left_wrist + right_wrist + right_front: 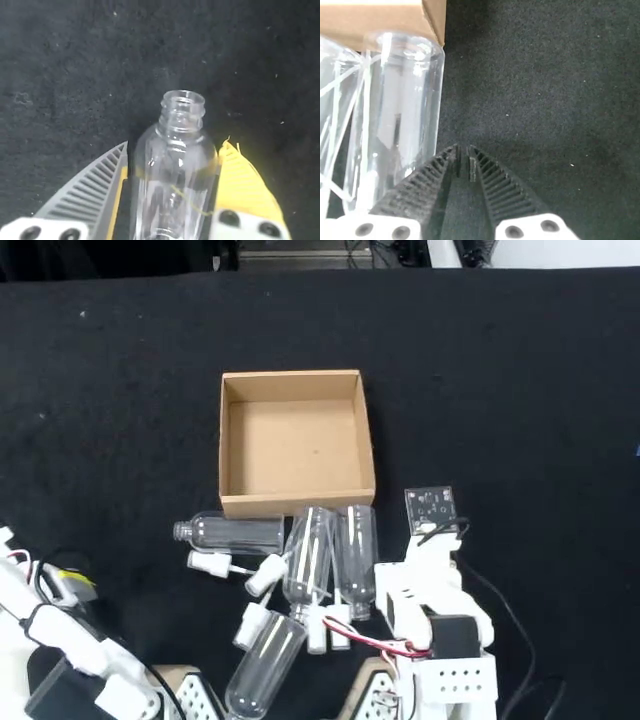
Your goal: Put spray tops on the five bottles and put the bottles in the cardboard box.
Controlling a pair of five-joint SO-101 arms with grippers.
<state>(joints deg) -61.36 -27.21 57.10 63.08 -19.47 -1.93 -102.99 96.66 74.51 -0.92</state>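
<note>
i have an uncapped bottle [173,172] between the open fingers of my left gripper [176,146], neck pointing beyond the fingertips; my right gripper [463,162] is sitting closed, empty, near the cardboard box [385,19].

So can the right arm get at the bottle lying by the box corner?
Probably yes: that bottle lies just beside the right gripper with nothing between, though its shut jaws would need to open.

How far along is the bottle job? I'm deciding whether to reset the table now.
Done: nothing; the brown cardboard box is empty. In hand: nothing yet; the left end effector is open around a clear plastic bottle whose neck is open, no top. The right end effector is shut on nothing. Left: five white spray tops lie loose, and every bottle needs boxing.
</note>
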